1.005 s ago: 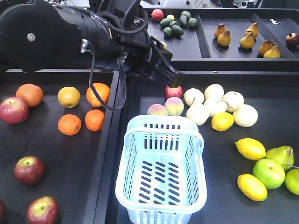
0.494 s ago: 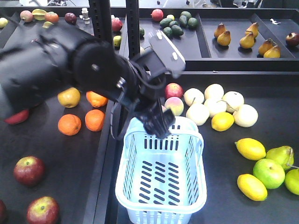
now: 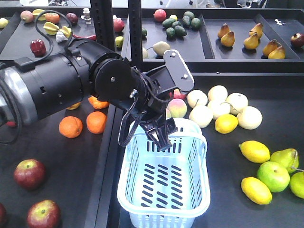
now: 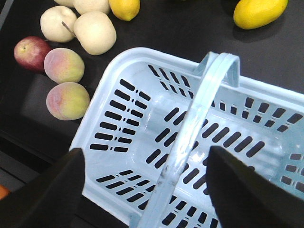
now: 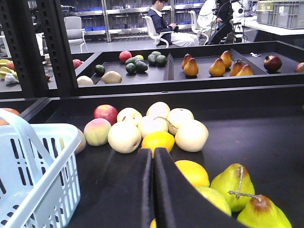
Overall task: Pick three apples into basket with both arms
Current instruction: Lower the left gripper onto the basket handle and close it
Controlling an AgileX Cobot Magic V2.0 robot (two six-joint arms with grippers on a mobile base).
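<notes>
Hanging over the empty basket [image 3: 161,216], the left gripper [image 3: 163,142] was spread wide holding nothing, the right gripper [image 5: 153,190] was pinched tight, and the red apples [image 3: 29,173] lay off to its left on the dark tray [image 3: 71,166], nearest the left arm [image 3: 61,90].

The basket [image 3: 161,216] is pale blue-white, patterned with rows of dark slots. The apples [image 3: 29,173] are deep red with yellowish streaks; the bench [image 3: 223,209] is black
</notes>
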